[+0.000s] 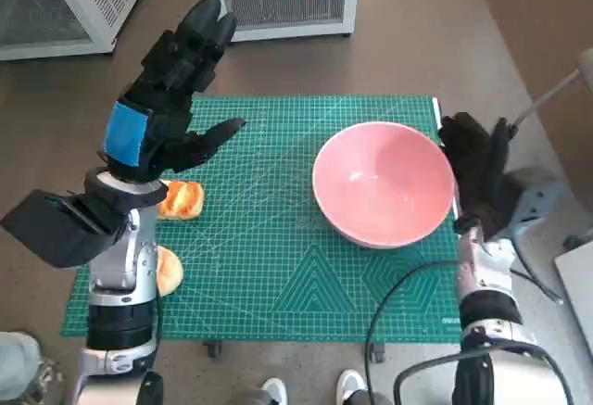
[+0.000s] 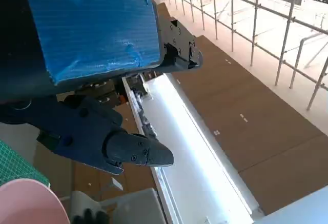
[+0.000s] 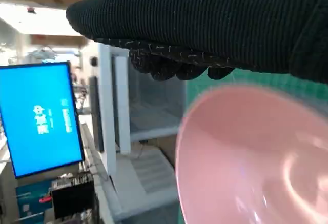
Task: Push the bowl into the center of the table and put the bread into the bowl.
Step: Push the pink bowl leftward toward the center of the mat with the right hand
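Right hand (image 1: 477, 178) flat against the pink bowl (image 1: 383, 183); left hand (image 1: 167, 99) raised, holding nothing.
Gloved fingers apparently extended along its rim; bread (image 1: 181, 199) lies below the left's spread fingers.

**Left hand raised, fingers spread, bowl rim at the picture's edge**

The left hand (image 2: 89, 55) fills much of the picture, blue tape across its back. Its black fingers (image 2: 128, 152) are apart and hold nothing. A pink bowl (image 2: 28, 203) shows only as a curved rim, beside a sliver of green cutting mat (image 2: 13, 165). Beyond lie brown floor (image 2: 246, 111) and a white wire rack (image 2: 256, 19).
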Motion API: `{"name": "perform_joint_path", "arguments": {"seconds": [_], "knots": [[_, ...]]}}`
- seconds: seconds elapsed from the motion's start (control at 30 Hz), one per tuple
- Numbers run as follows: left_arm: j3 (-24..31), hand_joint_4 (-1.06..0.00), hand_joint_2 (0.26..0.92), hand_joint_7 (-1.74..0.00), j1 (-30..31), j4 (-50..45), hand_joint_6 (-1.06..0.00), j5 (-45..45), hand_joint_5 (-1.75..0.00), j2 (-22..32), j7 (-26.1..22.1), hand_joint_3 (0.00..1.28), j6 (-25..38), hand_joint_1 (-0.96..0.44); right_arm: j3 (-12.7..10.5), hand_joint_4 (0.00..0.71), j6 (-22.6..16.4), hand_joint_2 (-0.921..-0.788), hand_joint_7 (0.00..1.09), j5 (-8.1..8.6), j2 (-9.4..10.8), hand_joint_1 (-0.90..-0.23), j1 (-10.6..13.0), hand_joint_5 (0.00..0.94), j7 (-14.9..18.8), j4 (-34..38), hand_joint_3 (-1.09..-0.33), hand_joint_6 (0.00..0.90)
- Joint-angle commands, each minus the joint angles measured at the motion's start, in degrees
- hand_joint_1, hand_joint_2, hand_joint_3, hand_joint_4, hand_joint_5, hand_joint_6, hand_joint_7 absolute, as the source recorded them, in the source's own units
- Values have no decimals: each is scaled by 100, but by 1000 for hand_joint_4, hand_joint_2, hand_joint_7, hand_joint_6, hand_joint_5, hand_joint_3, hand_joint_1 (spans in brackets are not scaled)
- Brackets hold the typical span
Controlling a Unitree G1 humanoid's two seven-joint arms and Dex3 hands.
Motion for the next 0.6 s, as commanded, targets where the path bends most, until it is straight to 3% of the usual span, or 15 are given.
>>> {"name": "perform_joint_path", "arguments": {"seconds": [0.03,0.6], "knots": [[82,-271,921,-81,115,-114,-317,-92,-3,120,-42,155,91,-373,-47,223,196,-921,72,19,221,-607,107,12,-95,101,-717,305],[222,-275,921,-87,426,-634,-317,-199,-3,242,30,148,510,-341,-147,237,363,-921,82,38,735,-614,-78,10,-75,97,-731,343]]}}
